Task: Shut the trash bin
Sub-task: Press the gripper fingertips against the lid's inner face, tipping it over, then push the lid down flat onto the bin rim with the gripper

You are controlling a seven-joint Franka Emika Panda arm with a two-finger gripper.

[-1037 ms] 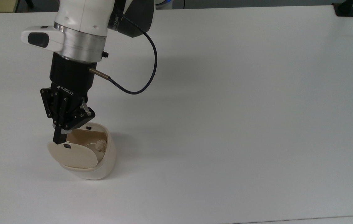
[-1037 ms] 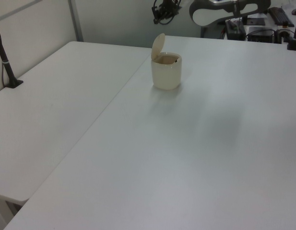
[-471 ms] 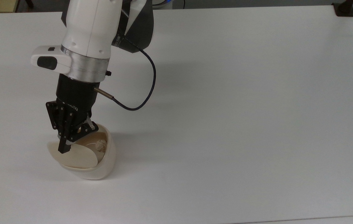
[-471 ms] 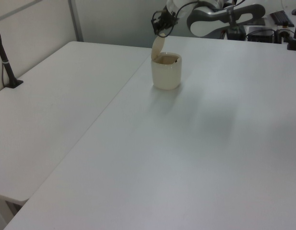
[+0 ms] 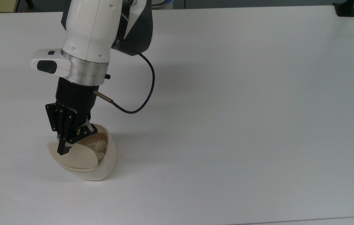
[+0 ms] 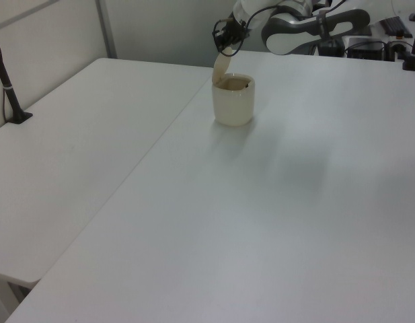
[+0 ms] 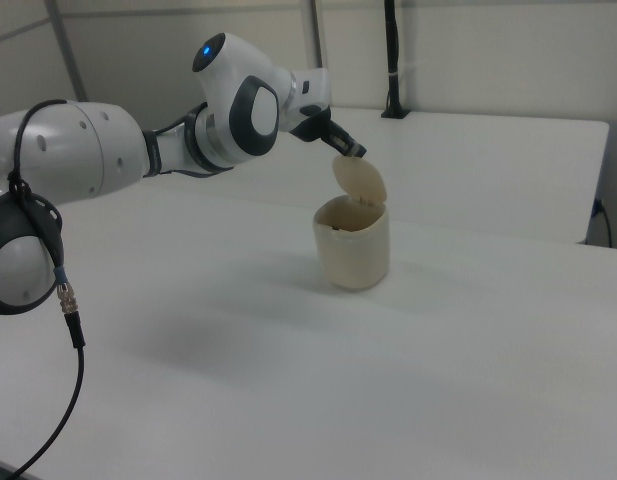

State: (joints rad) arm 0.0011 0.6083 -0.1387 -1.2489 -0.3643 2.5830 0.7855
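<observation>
The cream-beige trash bin [image 5: 103,164] stands open near the top view's lower left, with a crumpled scrap [image 5: 102,145] inside. Its hinged lid [image 5: 78,157] stands nearly upright, leaning a little over the opening [image 7: 360,182]. My gripper [image 5: 62,151] is shut, and its black tip rests on the lid's upper edge. In the right view the gripper [image 7: 350,151] touches the lid's top above the bin body [image 7: 353,245]. In the left view the gripper [image 6: 226,44] sits just over the lid [image 6: 222,67] and bin [image 6: 233,101].
The white table [image 5: 242,109] stretches wide to the top view's right of the bin. A black clamp [image 5: 345,9] sits at its far right corner. A dark cable [image 5: 139,106] loops off the wrist. A black post [image 6: 9,87] stands at the left view's left edge.
Over the last second the gripper has come down onto the lid's top edge, hiding the lid's small black latch. The lid leans no further over the opening. It has barely moved in the last half second.
</observation>
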